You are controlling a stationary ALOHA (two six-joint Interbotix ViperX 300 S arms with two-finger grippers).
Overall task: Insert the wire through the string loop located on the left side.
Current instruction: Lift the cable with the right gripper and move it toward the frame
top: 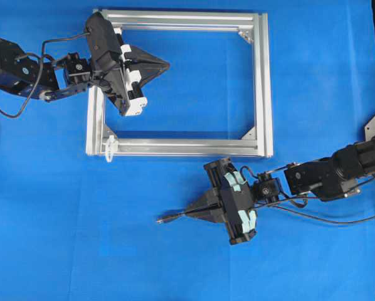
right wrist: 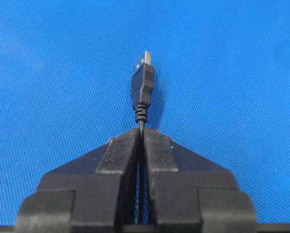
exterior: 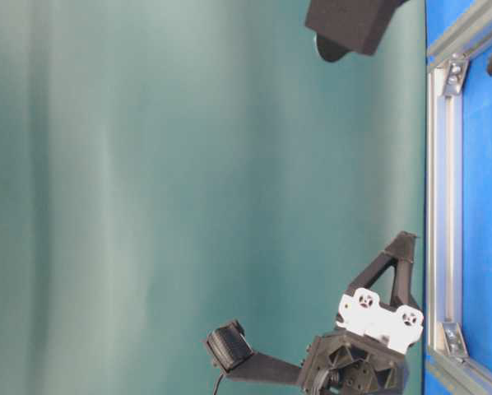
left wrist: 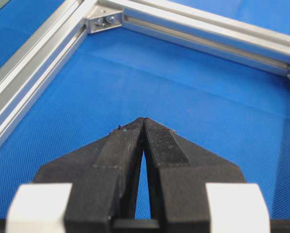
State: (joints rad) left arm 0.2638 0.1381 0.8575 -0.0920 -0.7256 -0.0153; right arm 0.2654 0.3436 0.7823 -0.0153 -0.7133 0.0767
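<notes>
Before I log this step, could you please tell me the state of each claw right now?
Left claw: closed, holding nothing.
Right claw: closed on the wire, just behind its plug.

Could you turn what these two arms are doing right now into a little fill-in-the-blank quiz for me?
1. The right gripper has its fingers closed on the ____, just behind its plug.
2. The left gripper is shut and holds ____.
3. The string loop hangs at a corner of the silver ____.
4. The plug's metal tip points away from the right gripper, over the ____ cloth.

Missing words: wire; nothing; frame; blue
</notes>
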